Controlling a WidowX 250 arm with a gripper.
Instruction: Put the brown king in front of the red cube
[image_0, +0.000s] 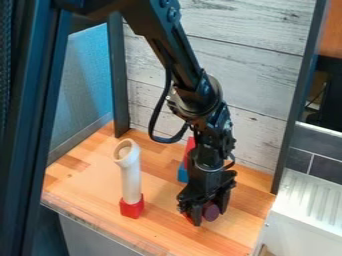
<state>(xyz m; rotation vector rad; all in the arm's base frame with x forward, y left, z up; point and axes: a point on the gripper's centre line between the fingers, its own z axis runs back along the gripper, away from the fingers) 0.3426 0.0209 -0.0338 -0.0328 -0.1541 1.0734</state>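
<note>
Low over the right-front part of the wooden surface, the gripper points down, shut on the brown king. The king's round, dark reddish-brown end faces the camera between the two fingers; the rest of it is hidden. Something red shows at the left finger, mostly covered; I cannot tell whether it is a cube. To the left, a red cube-like block sits at the foot of an upright white tube, apart from the gripper.
Behind the gripper, a blue block and a red piece are partly hidden by the arm. A whitewashed plank wall stands at the back, dark posts at the sides. A white ribbed unit borders the wooden surface at right.
</note>
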